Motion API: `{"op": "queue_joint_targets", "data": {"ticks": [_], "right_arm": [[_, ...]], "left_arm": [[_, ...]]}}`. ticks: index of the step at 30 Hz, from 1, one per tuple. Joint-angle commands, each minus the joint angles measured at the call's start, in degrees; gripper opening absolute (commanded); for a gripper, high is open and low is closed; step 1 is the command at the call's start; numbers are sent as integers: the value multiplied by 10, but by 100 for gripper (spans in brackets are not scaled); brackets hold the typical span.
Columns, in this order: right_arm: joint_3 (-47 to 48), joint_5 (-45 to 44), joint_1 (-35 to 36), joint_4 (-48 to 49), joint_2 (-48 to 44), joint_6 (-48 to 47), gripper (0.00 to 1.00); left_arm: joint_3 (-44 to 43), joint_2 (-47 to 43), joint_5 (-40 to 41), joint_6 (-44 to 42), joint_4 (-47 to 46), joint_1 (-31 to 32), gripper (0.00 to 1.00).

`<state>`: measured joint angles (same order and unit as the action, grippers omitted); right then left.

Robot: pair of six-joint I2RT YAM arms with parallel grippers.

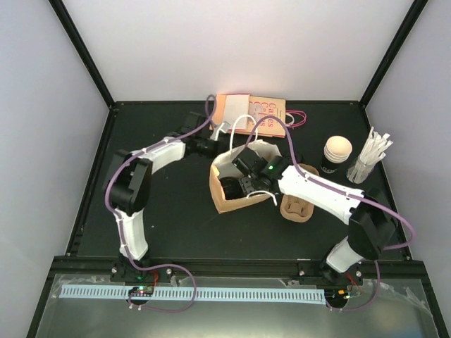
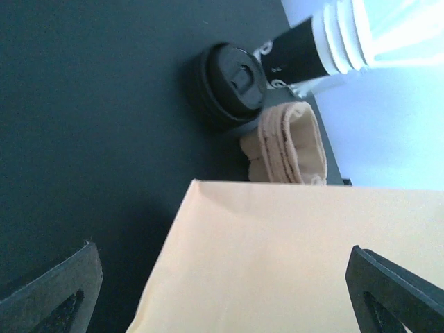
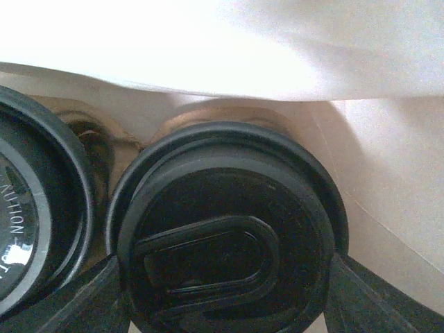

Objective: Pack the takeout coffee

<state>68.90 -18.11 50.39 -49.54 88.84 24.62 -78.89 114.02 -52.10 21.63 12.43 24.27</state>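
The takeout coffee (image 3: 229, 229) shows its round black lid in the right wrist view. It sits low inside the open brown paper bag (image 1: 224, 203), in a seat of a brown pulp carrier (image 3: 208, 114). My right gripper (image 3: 229, 298) reaches down into the bag (image 1: 248, 179), its fingertips (image 3: 374, 298) pressed on both sides of the lid. A second lidded cup (image 3: 28, 229) stands beside it on the left. My left gripper (image 2: 225, 298) is open at the bag's far rim (image 1: 211, 148), with the bag's wall (image 2: 277, 257) filling the gap between its fingers.
A stack of black cups (image 1: 337, 155) and a bundle of white straws (image 1: 370, 158) stand at the right. Another pulp carrier (image 1: 299, 205) lies beside the bag. A loose black lid (image 2: 232, 83) lies on the table. A flat printed bag (image 1: 254, 109) lies at the back.
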Motion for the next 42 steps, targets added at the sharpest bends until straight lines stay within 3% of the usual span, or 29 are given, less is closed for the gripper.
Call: {"op": "queue_joint_targets", "data": {"ticks": [1, 7, 23, 34, 42], "right_arm": [[32, 50, -25, -69, 51, -70, 43], [88, 74, -60, -91, 118, -116, 45], [138, 84, -97, -87, 230, -158, 46], [133, 73, -93, -113, 190, -143, 46], [99, 51, -69, -108, 151, -121, 46]], "left_arm": [[68, -74, 48, 26, -14, -36, 99], [162, -164, 108, 42, -39, -43, 99], [265, -341, 221, 33, -16, -43, 99], [245, -403, 237, 9, 35, -44, 99], [193, -458, 175, -37, 78, -42, 95]]}}
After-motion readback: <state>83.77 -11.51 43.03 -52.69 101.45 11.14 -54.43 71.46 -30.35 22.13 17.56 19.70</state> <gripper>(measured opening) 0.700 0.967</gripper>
